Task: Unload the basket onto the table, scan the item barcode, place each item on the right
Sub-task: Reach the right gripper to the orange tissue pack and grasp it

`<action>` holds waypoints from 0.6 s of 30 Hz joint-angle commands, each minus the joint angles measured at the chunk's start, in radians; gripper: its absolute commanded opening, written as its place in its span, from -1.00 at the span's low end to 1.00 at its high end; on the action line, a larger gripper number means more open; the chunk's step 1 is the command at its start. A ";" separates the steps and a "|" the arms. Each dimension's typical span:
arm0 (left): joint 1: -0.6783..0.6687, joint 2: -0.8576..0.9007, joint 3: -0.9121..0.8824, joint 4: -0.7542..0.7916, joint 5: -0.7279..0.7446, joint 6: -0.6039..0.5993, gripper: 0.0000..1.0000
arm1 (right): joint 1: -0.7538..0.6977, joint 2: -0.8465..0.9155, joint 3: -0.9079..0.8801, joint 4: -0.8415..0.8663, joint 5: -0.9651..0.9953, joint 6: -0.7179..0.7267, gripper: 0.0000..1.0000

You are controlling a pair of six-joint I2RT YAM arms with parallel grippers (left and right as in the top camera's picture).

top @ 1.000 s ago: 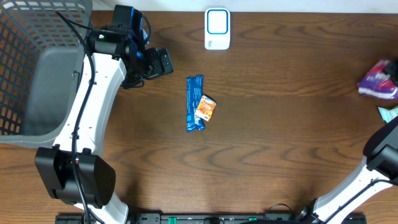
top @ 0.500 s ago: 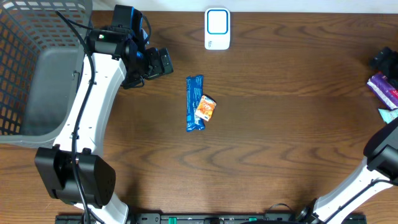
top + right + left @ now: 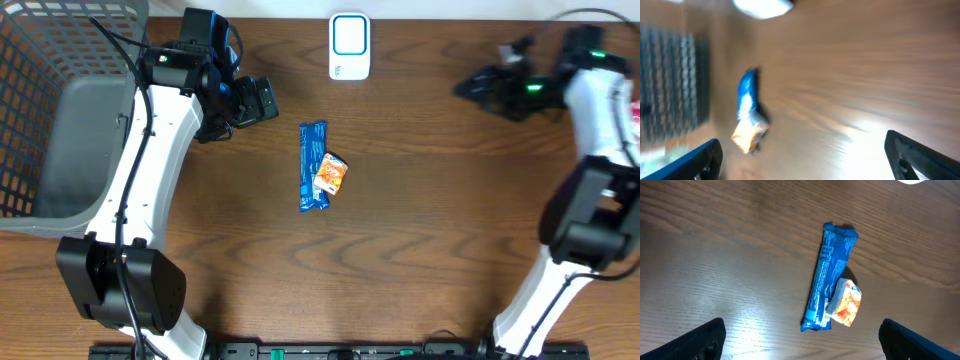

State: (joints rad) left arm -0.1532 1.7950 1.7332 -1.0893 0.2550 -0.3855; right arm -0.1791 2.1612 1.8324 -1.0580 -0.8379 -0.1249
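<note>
Left fingers (image 3: pixel 705 340): standing wide apart, one tip showing at each lower corner of the left wrist view; gripping nothing and touching nothing; hanging over the desk (image 3: pixel 430 230) up and to the left of the items, near them but apart.

Right fingers (image 3: pixel 695 160): also standing wide apart, with nothing between them; the right wrist view is blurring, yet both tips are showing at its lower corners; hanging over the far right part of the desk, to the right of the scanner (image 3: pixel 350 46), well apart from the items.

Blue bar (image 3: pixel 313 165): lying flat and lengthwise at mid-desk; orange packet (image 3: pixel 330 173) lying against its right side, touching its lower half.

Scanner: white, sitting at the far edge.

Grey basket (image 3: pixel 60 60): sitting at the left end, its mesh walls and grey floor showing.
</note>
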 commanded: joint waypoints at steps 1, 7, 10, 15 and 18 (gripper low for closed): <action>0.003 0.002 0.005 -0.002 -0.014 0.010 0.96 | 0.110 -0.003 -0.061 0.000 -0.062 -0.063 0.99; 0.003 0.002 0.005 -0.002 -0.014 0.010 0.96 | 0.315 -0.003 -0.161 0.147 -0.050 -0.044 0.63; 0.003 0.002 0.005 -0.002 -0.014 0.010 0.96 | 0.393 -0.003 -0.200 0.260 -0.036 0.056 0.23; 0.003 0.002 0.005 -0.002 -0.014 0.010 0.96 | 0.499 -0.003 -0.241 0.345 0.182 0.326 0.00; 0.003 0.002 0.005 -0.002 -0.014 0.010 0.96 | 0.554 -0.003 -0.264 0.352 0.244 0.376 -0.06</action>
State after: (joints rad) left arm -0.1532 1.7950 1.7332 -1.0893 0.2554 -0.3855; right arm 0.3359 2.1612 1.5936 -0.7101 -0.7044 0.1177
